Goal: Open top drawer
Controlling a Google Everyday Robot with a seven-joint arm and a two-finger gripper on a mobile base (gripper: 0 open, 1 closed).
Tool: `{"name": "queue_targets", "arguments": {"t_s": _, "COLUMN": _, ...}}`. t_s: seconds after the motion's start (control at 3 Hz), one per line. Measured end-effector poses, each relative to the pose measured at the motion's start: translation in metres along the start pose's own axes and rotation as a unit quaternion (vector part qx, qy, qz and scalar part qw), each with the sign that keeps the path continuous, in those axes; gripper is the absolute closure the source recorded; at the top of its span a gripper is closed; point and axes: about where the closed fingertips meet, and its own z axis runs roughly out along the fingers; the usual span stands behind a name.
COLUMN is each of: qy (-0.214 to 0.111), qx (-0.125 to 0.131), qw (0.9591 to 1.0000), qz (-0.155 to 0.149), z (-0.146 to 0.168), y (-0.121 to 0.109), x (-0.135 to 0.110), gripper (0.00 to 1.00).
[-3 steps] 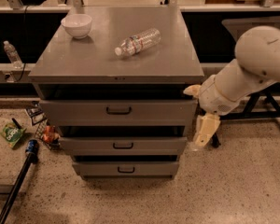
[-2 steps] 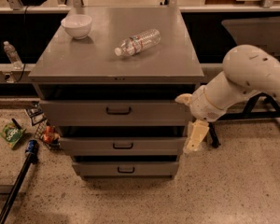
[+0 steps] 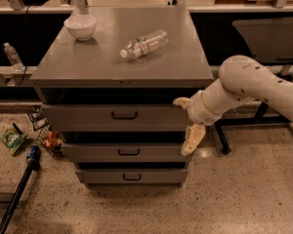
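Note:
The top drawer (image 3: 88,117) is the tallest grey front of the cabinet, just under the grey top, with a small dark pull handle (image 3: 124,115) at its centre. Its front stands about level with the cabinet's face. My gripper (image 3: 182,126) is at the right end of this drawer front, to the right of the handle and apart from it. It is open: one cream finger (image 3: 180,102) points left at the drawer's upper right corner, and the other finger (image 3: 192,139) hangs down over the middle drawer's right end.
Two shorter drawers, middle (image 3: 88,152) and bottom (image 3: 102,176), sit below. On the cabinet top (image 3: 88,67) stand a white bowl (image 3: 80,27) and a lying plastic bottle (image 3: 143,44). Litter (image 3: 12,140) and a dark pole (image 3: 19,189) lie on the floor at left.
My arm has swung left and the gripper has come from beside the cabinet's right edge onto the right end of the top drawer front. The drawers have not moved.

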Motion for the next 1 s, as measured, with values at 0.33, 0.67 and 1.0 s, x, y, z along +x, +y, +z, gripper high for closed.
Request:
{"name": "queue_targets", "arguments": {"t_s": 0.33, "qy": 0.002, "qx": 0.004, "qw": 0.9998, "qz": -0.017, "z": 0.015, "y": -0.016, "x": 0.001, "gripper": 0.00}}
{"name": "queue_targets", "arguments": {"t_s": 0.67, "qy": -0.002, "qx": -0.004, "qw": 0.9997, "qz": -0.025, "z": 0.035, "y": -0.033, "x": 0.008, "gripper": 0.00}}
{"name": "queue_targets", "arguments": {"t_s": 1.0, "qy": -0.001, "qx": -0.001, "qw": 0.9997, "qz": -0.026, "z": 0.041, "y": -0.044, "x": 0.012, "gripper": 0.00}}
